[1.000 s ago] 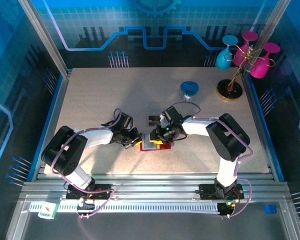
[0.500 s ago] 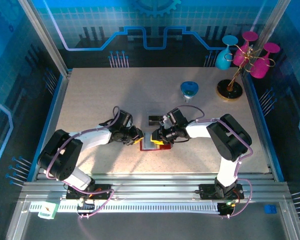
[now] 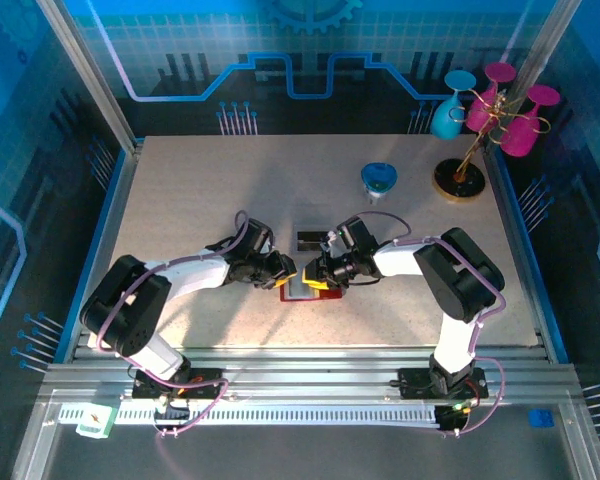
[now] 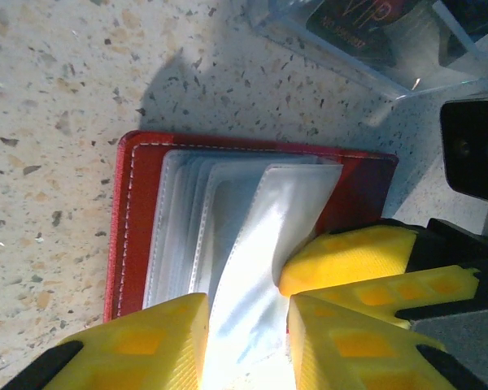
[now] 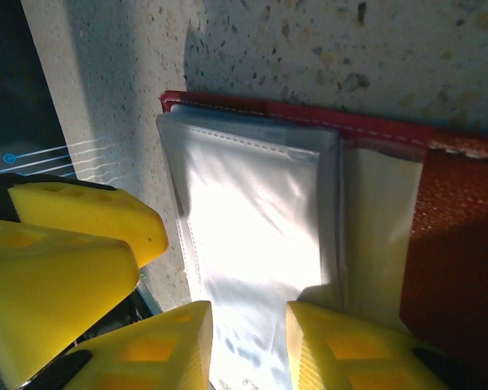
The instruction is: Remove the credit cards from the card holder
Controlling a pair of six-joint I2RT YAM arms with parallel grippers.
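Observation:
The card holder [image 3: 302, 291] [image 4: 134, 219] [image 5: 459, 244] is a small red wallet lying open on the table, its pale see-through pockets [image 4: 228, 211] [image 5: 252, 211] fanned up. From the left, my left gripper [image 3: 286, 270] [image 4: 246, 313] is open, its yellow fingers either side of a raised pocket. Opposite it, my right gripper [image 3: 313, 272] [image 5: 248, 321] is open over the same pockets. In the left wrist view the right fingers [image 4: 342, 260] crowd beside my own. I cannot make out any credit cards inside the pockets. A dark card [image 4: 350, 20] lies in the clear tray.
The clear plastic tray [image 3: 308, 240] [image 4: 390, 73] sits just behind the wallet. A blue cup [image 3: 380, 180] stands further back. A rack of pink and blue glasses [image 3: 480, 130] occupies the back right corner.
My left gripper has opened its jaws and moved right, onto the wallet. My right gripper has barely moved, so the two now meet over the pockets.

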